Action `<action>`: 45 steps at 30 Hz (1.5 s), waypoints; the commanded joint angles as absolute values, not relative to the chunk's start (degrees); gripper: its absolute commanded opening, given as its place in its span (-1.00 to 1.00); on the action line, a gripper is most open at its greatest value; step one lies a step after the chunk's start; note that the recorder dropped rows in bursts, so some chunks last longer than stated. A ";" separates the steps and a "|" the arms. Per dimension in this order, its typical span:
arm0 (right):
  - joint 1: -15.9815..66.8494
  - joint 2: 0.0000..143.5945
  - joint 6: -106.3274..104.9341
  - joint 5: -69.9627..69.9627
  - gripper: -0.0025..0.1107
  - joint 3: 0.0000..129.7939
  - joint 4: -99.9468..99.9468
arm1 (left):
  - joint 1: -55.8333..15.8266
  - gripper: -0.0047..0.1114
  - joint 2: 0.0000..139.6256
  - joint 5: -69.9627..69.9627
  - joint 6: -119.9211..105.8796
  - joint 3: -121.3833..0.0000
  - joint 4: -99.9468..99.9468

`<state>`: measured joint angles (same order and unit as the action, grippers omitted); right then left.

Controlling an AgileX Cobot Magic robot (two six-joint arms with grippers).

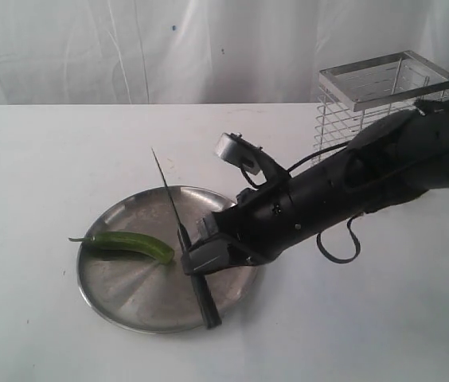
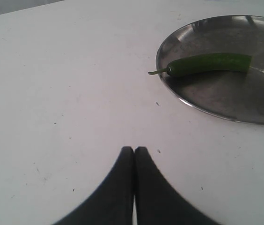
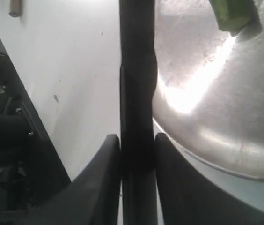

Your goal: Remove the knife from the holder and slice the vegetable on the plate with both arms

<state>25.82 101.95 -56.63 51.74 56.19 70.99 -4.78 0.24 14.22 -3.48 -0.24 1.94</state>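
White desk [image 1: 65, 159]: carries every item, bare under the left tool. Right arm [image 1: 368, 175]: black, cabled, reaching in low across the desk, ending at the right tool. Holder [image 1: 384, 87]: upright silver wire basket with a flat rim, behind the arm, well apart from the right tool. Plate [image 1: 129, 306]: round brushed steel, directly beneath the right tool and beyond the tips of the left tool. Knife [image 1: 169, 191]: black handle clamped in the right tool, the dark narrow blade slanting up and away from it above the plate, the handle end over the plate's near rim. Right tool [image 1: 197, 259]: fingers partly closed, pressed on either side of the knife handle. Left tool [image 2: 134, 150]: fingers pressed together with nothing between them, over the desk, apart from the plate. Vegetable [image 1: 129, 243]: slender green chili lying flat on the plate, its blunt end just beside the knife handle near the right tool, its stem end at the rim farthest from that tool; contact with the blade cannot be told.
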 commanded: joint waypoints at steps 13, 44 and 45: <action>25.70 101.84 -73.00 51.55 -0.76 47.55 94.51 | -4.72 -0.92 0.00 14.05 -3.39 0.00 2.50; 25.70 101.84 -66.10 42.89 -0.76 41.40 76.04 | -4.72 -0.92 0.00 14.05 -3.39 0.00 2.50; 25.70 101.84 -65.48 42.32 -0.76 41.40 74.38 | -4.72 -0.92 0.00 14.05 -3.39 0.00 2.50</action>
<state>25.82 101.95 -66.39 43.32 41.63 77.20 -4.78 0.24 14.22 -3.48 -0.24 1.94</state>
